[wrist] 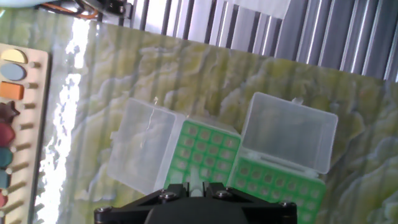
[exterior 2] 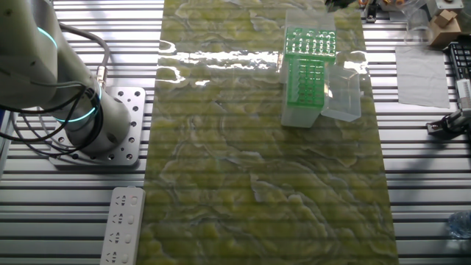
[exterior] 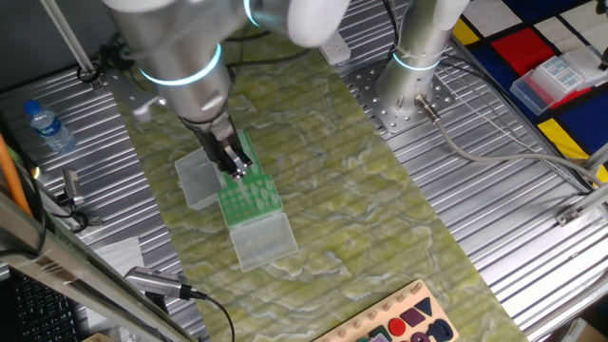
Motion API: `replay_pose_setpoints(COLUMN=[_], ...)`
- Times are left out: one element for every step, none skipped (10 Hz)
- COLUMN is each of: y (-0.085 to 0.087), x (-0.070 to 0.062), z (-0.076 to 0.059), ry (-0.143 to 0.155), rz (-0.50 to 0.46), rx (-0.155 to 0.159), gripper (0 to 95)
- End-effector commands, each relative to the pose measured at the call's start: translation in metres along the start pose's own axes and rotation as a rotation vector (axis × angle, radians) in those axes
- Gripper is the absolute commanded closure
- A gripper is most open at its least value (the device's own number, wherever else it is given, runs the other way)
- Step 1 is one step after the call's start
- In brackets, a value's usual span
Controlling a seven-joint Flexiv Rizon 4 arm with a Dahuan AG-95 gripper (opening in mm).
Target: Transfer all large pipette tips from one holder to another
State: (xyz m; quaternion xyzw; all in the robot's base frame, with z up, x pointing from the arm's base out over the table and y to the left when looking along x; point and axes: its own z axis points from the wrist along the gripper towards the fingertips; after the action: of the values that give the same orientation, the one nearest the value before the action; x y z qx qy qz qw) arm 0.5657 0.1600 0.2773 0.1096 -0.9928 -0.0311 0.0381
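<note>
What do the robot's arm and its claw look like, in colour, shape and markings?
The arm is made of thick, rounded silver-grey segments, with a glowing cyan ring at a joint. Its round base sits on a perforated metal plate, with black cables beside it. The claw is dark and slender, with two narrow fingers.

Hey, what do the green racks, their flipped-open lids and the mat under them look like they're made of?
The green grid racks look like moulded plastic, opaque and slightly glossy. The clear hinged lids seem to be thin frosted plastic; the mat shows through. The yellow-green marbled mat is probably vinyl or similar, glossy by its glare.
</note>
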Motion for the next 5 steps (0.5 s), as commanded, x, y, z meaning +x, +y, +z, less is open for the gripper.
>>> replay_pose_setpoints(y=[-0.007, -0.01, -0.013, -0.018, -0.021], x=[0.0, 0.0, 0.0, 0.003, 0.004], z=[-0.018, -0.026, -0.032, -0.035, -0.037], ry=[0.016, 0.02, 0.029, 0.04, 0.048], rz=[-0.034, -0.047, -0.067, -0.094, -0.118], rx=[-0.005, -0.007, -0.005, 0.001, 0.004], gripper=[95.0, 95.0, 95.0, 95.0, 95.0])
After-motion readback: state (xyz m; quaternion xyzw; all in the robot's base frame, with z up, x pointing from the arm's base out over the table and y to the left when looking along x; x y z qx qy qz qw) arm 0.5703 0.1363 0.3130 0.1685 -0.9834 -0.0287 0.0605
